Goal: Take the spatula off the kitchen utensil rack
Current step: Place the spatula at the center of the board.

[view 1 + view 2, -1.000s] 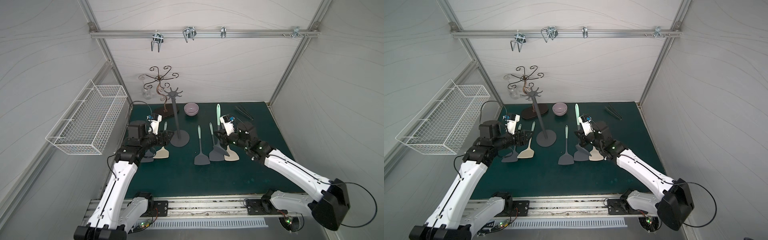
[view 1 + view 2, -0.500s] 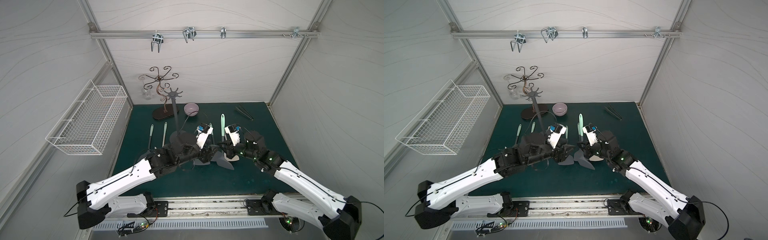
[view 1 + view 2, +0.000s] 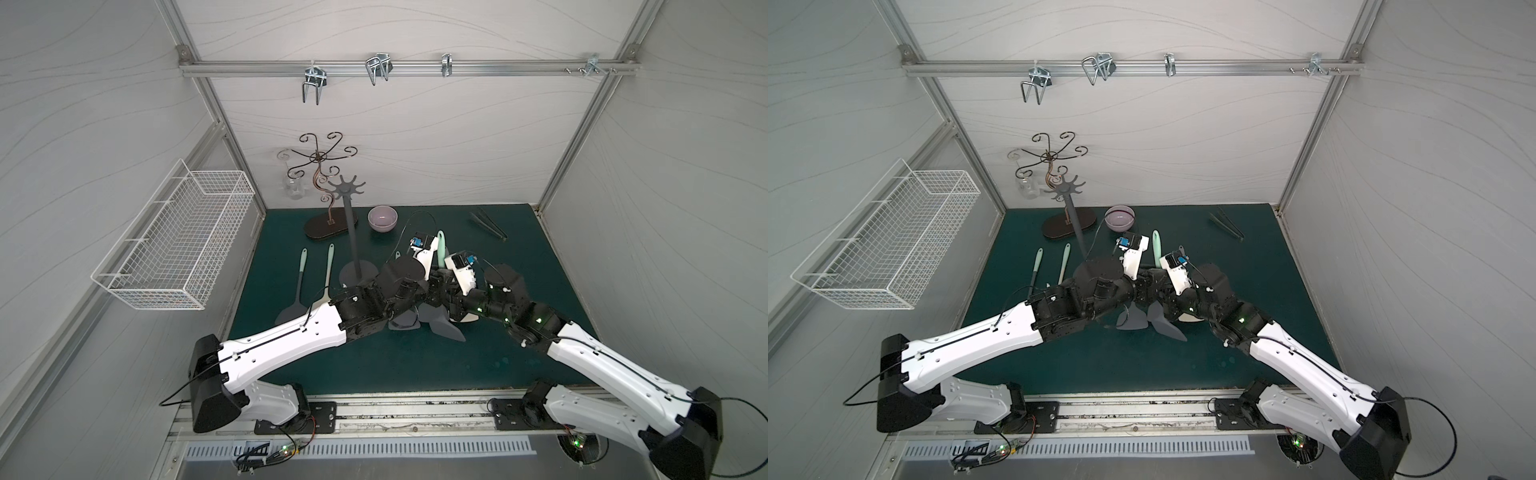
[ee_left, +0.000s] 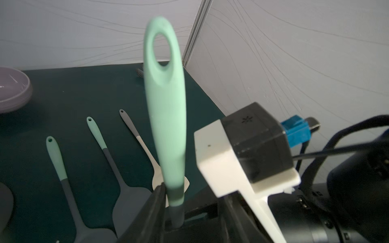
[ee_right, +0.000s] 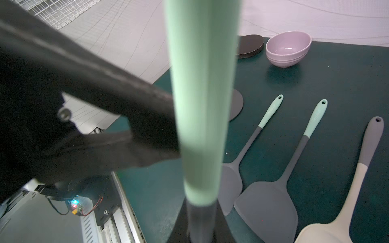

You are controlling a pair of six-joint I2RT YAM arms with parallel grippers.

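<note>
Nothing legible: the faint print on two mint spatula handles [image 5: 270, 113] is unreadable

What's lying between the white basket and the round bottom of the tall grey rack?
Two mint-handled spatulas lie side by side between the basket and the rack's base. Both top views show them.

Lilac bowl [image 3: 382, 218] beside brown curly stand [image 3: 320, 229]; white basket [image 3: 178, 245] on wall; tongs [image 3: 488, 224] apart
</note>
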